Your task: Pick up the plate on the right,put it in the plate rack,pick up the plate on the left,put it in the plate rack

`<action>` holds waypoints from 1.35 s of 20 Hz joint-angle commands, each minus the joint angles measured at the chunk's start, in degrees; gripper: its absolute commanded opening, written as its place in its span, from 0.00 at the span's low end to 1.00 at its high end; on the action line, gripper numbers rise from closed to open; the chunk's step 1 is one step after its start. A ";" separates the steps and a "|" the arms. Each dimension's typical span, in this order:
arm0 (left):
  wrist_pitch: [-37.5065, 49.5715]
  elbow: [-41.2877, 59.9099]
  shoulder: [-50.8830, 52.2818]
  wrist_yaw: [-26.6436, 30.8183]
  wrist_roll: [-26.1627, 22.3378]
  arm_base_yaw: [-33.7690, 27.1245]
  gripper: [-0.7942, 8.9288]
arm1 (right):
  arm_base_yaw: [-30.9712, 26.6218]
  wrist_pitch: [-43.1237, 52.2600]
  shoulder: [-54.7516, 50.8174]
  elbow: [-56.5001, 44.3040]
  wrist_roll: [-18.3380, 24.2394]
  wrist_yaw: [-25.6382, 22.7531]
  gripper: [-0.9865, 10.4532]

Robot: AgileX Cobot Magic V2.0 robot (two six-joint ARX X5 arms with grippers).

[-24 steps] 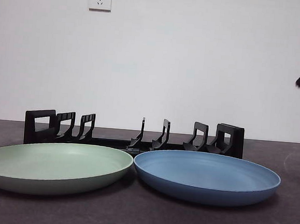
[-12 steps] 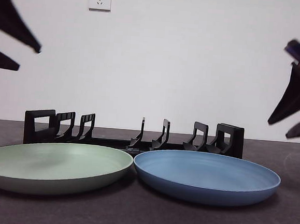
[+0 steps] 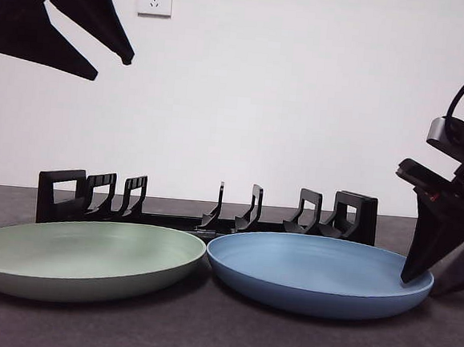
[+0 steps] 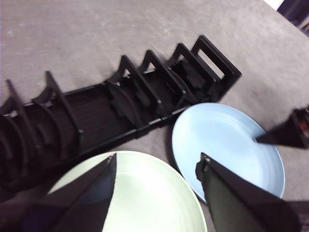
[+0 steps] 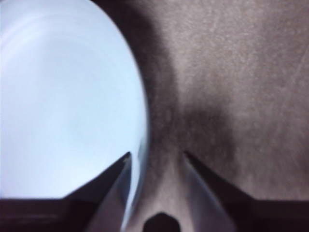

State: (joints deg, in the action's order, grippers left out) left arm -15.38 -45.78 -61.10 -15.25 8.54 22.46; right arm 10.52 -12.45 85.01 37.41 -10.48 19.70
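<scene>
Two plates lie flat side by side on a dark worktop [image 3: 219,337], rims nearly touching at the centre. Seen from the front, the green plate [image 3: 81,258] is on the left and the blue plate [image 3: 319,273] on the right. Just behind both, running across the worktop, sits the plate rack [image 3: 205,207]: long, low, black, w/ upright dividers and blocky ends. No plate is in it.

The right gripper [image 3: 441,278] is down low at the blue plate's outer right edge. Its jaws are spread: one tip sits over the inside of the rim, the other outside it over bare worktop. The right wrist view shows the rim between the two tips, not clamped; whether either tip touches the plate can't be told.

The left gripper [image 3: 112,64] hangs high at the upper left, well above the green plate, jaws wide apart and holding nothing. Its wrist view looks down on rack and both plates.
</scene>
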 commanded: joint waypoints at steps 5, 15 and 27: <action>0.33 -0.13 -1.53 0.17 -1.81 2.97 0.37 | 0.37 0.20 1.40 -0.04 -0.46 0.87 0.08; -0.20 -0.52 -1.51 0.85 -26.03 17.68 0.37 | 0.61 -14.69 -10.51 9.51 -1.95 -0.52 0.08; -3.74 -0.52 -8.39 23.28 -41.83 41.59 0.37 | 6.23 -25.46 -10.51 16.28 -0.57 -0.09 0.08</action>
State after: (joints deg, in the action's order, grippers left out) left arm -19.25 -46.09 -69.25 8.03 -32.56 63.86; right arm 16.56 -38.15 74.30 53.23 -11.33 19.33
